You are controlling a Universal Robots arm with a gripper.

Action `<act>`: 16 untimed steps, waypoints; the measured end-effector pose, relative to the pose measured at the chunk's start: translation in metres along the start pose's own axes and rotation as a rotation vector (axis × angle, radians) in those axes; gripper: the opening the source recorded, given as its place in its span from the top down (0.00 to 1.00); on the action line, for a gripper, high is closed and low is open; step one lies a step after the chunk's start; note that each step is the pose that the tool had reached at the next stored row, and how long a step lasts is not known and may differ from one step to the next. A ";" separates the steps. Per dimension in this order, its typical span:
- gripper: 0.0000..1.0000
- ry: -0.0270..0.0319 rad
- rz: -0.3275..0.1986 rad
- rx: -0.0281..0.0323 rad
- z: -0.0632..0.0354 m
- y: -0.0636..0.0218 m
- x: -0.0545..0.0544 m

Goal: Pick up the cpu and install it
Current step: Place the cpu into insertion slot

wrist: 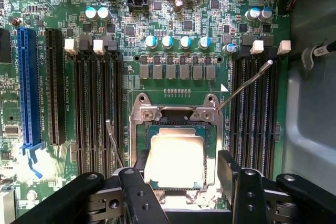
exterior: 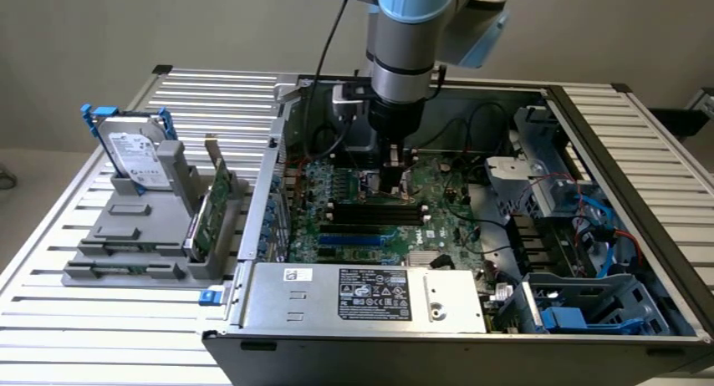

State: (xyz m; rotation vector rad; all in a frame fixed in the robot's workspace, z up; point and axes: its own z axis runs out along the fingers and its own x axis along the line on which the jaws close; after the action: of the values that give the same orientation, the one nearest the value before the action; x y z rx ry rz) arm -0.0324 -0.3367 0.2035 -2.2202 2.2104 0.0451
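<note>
Hand (wrist: 184,157) stands wide, its fingers (wrist: 229,174) either side of the cpu (wrist: 176,163), which sits in the metal-framed socket (wrist: 176,113).

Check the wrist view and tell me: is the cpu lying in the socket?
Yes, the cpu lies flat inside the metal-framed socket on the motherboard, with the open tool straddling it.

Item: my arm (exterior: 407,35), reaching down into open computer case (exterior: 446,357); my gripper (exterior: 399,170) low over motherboard (exterior: 446,227). Also: hard drive (exterior: 136,156) upright in grey holder (exterior: 123,236), exterior view's left, on slatted table (exterior: 100,336).
</note>
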 end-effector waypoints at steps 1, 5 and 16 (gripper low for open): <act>0.37 -0.0001 0.000 0.0001 0.0006 0.0000 0.000; 0.37 -0.0026 0.000 0.0009 0.0016 0.0000 0.000; 0.37 -0.0104 0.000 0.0012 0.0029 0.0000 0.000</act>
State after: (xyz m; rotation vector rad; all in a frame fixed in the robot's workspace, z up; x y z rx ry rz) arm -0.0325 -0.3367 0.2006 -2.2144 2.2044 0.0551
